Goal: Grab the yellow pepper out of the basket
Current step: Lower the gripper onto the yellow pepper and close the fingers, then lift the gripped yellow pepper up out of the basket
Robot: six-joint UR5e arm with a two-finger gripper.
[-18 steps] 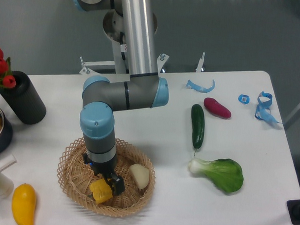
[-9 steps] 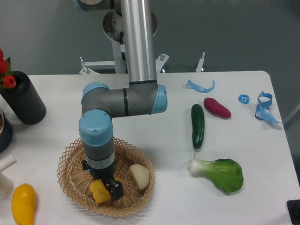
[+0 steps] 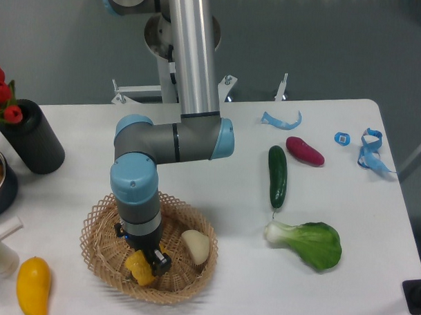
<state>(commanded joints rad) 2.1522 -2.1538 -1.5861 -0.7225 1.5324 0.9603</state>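
Yellow pepper (image 3: 139,269) sits inside the basket (image 3: 97,247), near its front. The gripper (image 3: 145,262) presses down on it with its jaws clamped around it. 1 pale vegetable (image 3: 196,245) lies just beside, in the same basket.

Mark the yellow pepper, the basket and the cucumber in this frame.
yellow pepper (image 3: 139,268): fixed camera view, point on its visible yellow body below the claw.
basket (image 3: 97,226): fixed camera view, point on the left woven rim.
cucumber (image 3: 277,176): fixed camera view, point on the middle of its dark green length.
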